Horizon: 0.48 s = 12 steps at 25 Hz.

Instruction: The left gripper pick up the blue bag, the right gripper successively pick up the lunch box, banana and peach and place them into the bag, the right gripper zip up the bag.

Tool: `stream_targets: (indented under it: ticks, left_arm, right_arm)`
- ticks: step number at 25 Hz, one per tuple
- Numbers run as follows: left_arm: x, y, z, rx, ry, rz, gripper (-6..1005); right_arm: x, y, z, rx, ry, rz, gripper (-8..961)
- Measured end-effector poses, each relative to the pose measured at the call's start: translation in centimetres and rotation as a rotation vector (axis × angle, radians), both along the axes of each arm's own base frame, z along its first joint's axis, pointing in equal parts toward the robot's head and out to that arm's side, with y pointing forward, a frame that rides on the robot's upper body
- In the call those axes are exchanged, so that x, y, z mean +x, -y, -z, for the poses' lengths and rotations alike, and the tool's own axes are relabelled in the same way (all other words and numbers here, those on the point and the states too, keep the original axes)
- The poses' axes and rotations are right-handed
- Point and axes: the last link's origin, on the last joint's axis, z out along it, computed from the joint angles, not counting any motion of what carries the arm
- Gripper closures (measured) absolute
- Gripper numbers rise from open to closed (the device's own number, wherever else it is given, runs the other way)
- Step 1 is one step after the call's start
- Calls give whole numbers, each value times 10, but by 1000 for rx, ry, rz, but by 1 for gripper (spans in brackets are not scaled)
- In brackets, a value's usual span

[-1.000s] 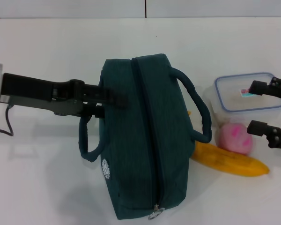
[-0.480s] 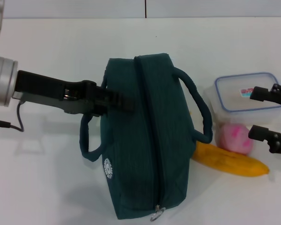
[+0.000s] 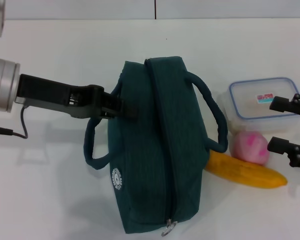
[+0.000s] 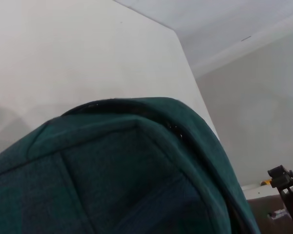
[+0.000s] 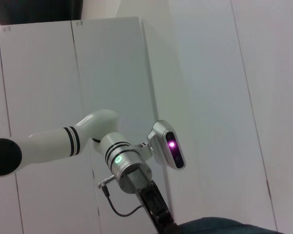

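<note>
The blue bag (image 3: 157,145) stands upright at the centre of the white table (image 3: 50,200), its zip open and running from twelve o'clock down to the ring pull (image 3: 166,230) at six; compared with a second ago its far end has swung a little toward three o'clock and the cloth at its nine-o'clock flank has bunched up. The left gripper (image 3: 126,107) comes in from nine o'clock and has pressed further in over that second, its tips now buried in the fabric beside the near handle (image 3: 92,150); I cannot tell whether the fingers are clenched on cloth or only pushing (the left wrist view shows mostly teal fabric and white surfaces). I judge the pick-up of the bag is under way but not secured, since the bag rests on the table.

At three o'clock of the bag lie the lunch box (image 3: 262,100), the peach (image 3: 250,148) just beside it and the banana (image 3: 245,171), whose end tucks under the bag's other handle; the right gripper (image 3: 281,125) waits at the three-o'clock edge with fingers spread wide, grasping nothing, and it has drifted slightly outward.
</note>
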Motion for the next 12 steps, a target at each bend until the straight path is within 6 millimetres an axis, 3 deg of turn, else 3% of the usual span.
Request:
stream_targets:
  ticks: [8, 12]
  left_arm:
    - [-3, -1, -1, 10, 12, -10, 938]
    - [-2, -2, -1, 13, 21, -6, 938]
  right_arm:
    - [1, 1, 2, -5, -7, 7, 140]
    - [2, -1, 2, 1, -27, 28, 140]
